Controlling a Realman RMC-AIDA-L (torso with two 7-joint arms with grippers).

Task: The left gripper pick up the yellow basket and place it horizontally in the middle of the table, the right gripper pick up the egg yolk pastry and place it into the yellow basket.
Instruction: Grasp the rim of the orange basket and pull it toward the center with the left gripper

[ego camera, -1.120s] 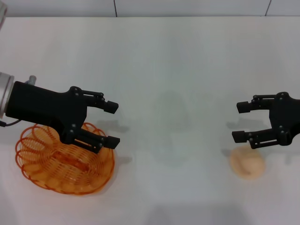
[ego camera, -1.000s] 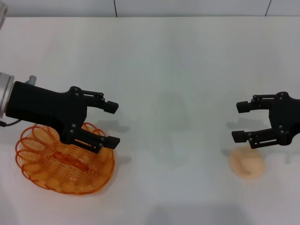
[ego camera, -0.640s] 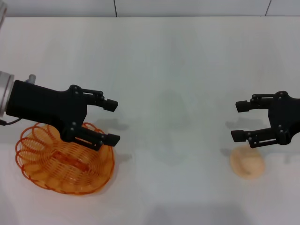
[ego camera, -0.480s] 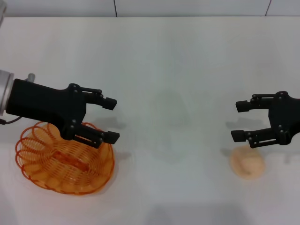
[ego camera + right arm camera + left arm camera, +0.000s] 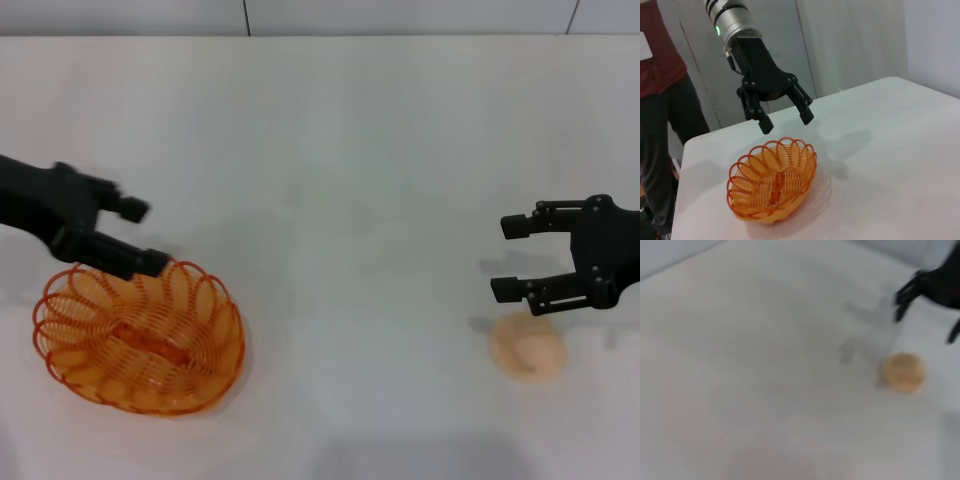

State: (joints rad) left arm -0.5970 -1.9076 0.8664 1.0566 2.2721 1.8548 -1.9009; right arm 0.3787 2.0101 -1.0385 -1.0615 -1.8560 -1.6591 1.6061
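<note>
Both sets of fingers spread wide, empty: left gripper [image 5: 140, 236] over yellow basket [image 5: 138, 338] rim, right gripper [image 5: 512, 257] above egg yolk pastry [image 5: 527, 346]

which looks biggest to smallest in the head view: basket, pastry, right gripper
1. The yellow basket, clearly the widest.
2. The right gripper; its visible claw spans more than the pastry, though it hangs nearer the camera, and part runs off the edge.
3. The egg yolk pastry, smallest.

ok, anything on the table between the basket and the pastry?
Nothing. In the head view the table is bare from the basket across to the pastry. Both tools hang open, left by the basket, right above the pastry.
</note>
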